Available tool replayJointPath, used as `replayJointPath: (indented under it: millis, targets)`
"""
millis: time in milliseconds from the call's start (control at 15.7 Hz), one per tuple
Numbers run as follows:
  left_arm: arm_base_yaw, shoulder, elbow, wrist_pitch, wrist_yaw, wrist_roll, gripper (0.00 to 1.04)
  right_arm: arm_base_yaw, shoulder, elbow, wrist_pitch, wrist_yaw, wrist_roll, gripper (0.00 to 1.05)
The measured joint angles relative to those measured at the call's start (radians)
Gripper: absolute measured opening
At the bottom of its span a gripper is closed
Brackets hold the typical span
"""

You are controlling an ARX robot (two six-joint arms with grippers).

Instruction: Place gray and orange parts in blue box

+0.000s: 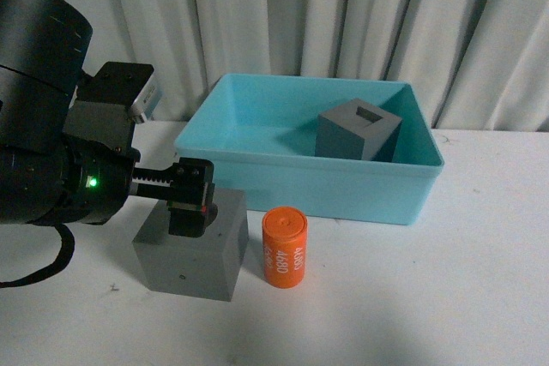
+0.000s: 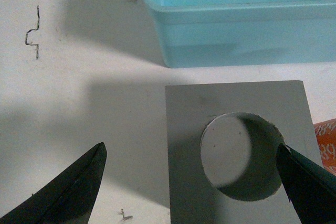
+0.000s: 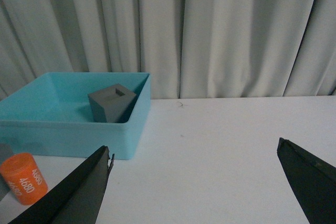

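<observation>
The gray cube with the round recess [image 1: 190,255] stood on the white table [image 1: 429,297], just in front of the near wall of the blue box [image 1: 309,184]. The orange cylinder [image 1: 284,246] stood upright just beside it on its right, a narrow gap between them. The left gripper [image 1: 190,199] hung over the cube's top with its fingers spread. In the left wrist view we saw one finger [image 2: 73,192] over bare table beside the cube and the other [image 2: 310,187] at the recess's far rim, clamping nothing. That view also showed small dark marks [image 2: 32,32] on the tabletop. Inside the box, toward its right half, sat the second gray cube [image 1: 358,132], its square hole facing up. Only the right wrist view showed the right gripper [image 3: 193,148], its fingers wide apart over bare table, well to the right of the box. A pale curtain [image 1: 300,15] hung behind everything.
</observation>
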Motion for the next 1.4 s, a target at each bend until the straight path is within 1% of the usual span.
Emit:
replayJointPath:
  millis: [1021,1085,1277,1404]
  targets:
    - [-0.003,0.132,0.043,0.045,-0.027,-0.005,0.98,0.000,0.000,0.000,0.000,0.000,0.000,0.98]
    - [0.000,0.134,0.044,0.047,-0.024,-0.005,0.93,0.000,0.000,0.000,0.000,0.000,0.000,0.98]
    - [-0.004,0.135,0.044,0.048,-0.014,-0.005,0.61,0.000,0.000,0.000,0.000,0.000,0.000,0.98]
    - [-0.003,0.135,0.043,0.047,-0.012,-0.005,0.37,0.000,0.000,0.000,0.000,0.000,0.000,0.98]
